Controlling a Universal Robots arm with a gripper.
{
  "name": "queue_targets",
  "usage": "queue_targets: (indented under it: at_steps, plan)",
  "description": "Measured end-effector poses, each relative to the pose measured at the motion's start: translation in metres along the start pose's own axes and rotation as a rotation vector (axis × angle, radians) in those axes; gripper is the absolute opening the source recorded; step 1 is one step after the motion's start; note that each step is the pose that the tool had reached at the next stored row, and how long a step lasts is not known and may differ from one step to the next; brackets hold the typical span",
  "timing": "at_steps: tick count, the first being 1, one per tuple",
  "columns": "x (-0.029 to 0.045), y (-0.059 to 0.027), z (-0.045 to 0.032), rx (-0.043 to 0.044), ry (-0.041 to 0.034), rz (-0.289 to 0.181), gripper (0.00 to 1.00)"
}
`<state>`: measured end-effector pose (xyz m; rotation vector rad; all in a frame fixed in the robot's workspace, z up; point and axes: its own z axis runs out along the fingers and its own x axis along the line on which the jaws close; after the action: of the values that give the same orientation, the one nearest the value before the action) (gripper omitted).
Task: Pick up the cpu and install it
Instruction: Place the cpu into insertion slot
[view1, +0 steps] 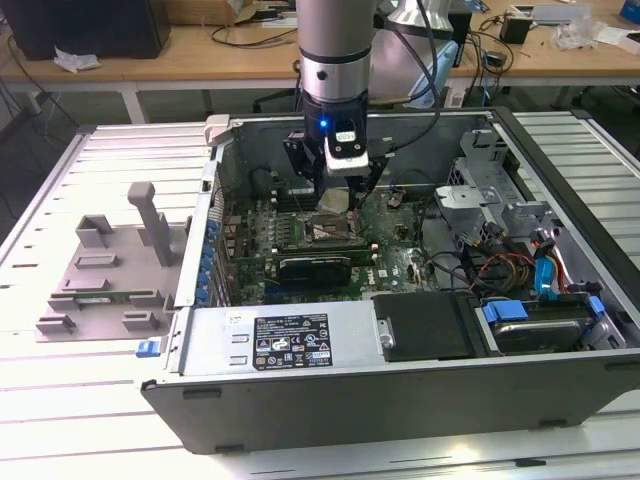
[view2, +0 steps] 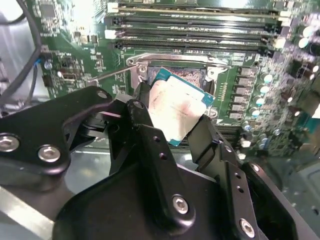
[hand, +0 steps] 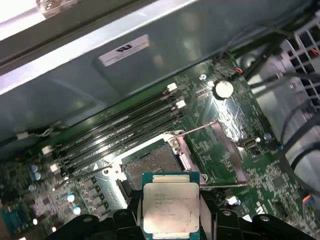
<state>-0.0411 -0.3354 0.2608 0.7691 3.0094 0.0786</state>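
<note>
My gripper (view2: 170, 120) is shut on the cpu (hand: 170, 206), a flat square chip with a pale silver top and a teal edge. In the second wrist view the cpu (view2: 176, 107) sits tilted between the black fingers (view2: 142, 135). It hangs just above the dark metal-framed socket (hand: 150, 162) on the green motherboard, apart from it. In the exterior view the gripper (view1: 335, 195) is inside the open computer case, over the socket (view1: 330, 232).
Rows of memory slots (hand: 115, 132) run beside the socket. A thin latch lever (hand: 200, 131) stands off the frame. Cables and drive bays (view1: 520, 250) crowd the exterior view's right of the case. A grey plastic tray (view1: 110, 270) with upright blocks lies outside, on the left.
</note>
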Motion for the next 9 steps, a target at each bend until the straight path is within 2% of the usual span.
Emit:
queue_targets:
  at_steps: [6,9]
  plan:
    - [0.0000,-0.0001,0.0012,0.0029,-0.0076,0.133,0.54]
    - [0.0001,-0.0001,0.0019,0.0047,-0.0126,0.219,0.54]
